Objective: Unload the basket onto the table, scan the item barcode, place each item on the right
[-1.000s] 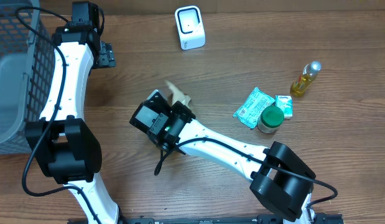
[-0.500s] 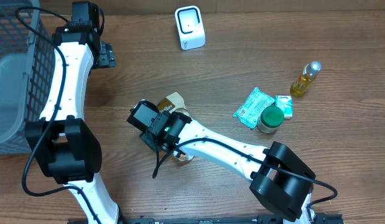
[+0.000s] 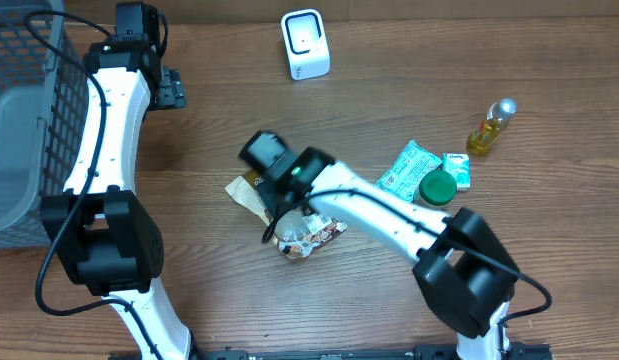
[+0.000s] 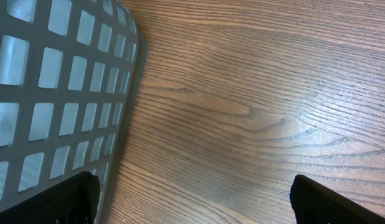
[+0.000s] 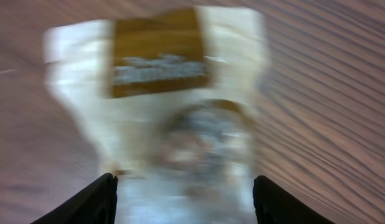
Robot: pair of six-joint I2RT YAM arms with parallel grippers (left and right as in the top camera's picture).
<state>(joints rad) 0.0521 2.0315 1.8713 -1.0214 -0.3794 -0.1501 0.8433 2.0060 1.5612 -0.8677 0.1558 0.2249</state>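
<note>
- Right tool (image 5: pixel 186 200) is released, jaws apart, snack packet (image 3: pixel 307 236) lying flat on the counter (image 3: pixel 569 60) just beneath it. What bites us here?
- Crinkly film could slip on pickup, and the scanner (image 3: pixel 306 45) sits well apart. Can't read the barcode either: wrist view's a blur, and overhead the arm covers part of the packet.

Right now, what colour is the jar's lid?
Green; the lid shows best in the overhead view.

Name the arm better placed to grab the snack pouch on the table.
Right. Its open end effector hovers directly over the snack pouch; the left end effector sits far away beside the basket.
</note>
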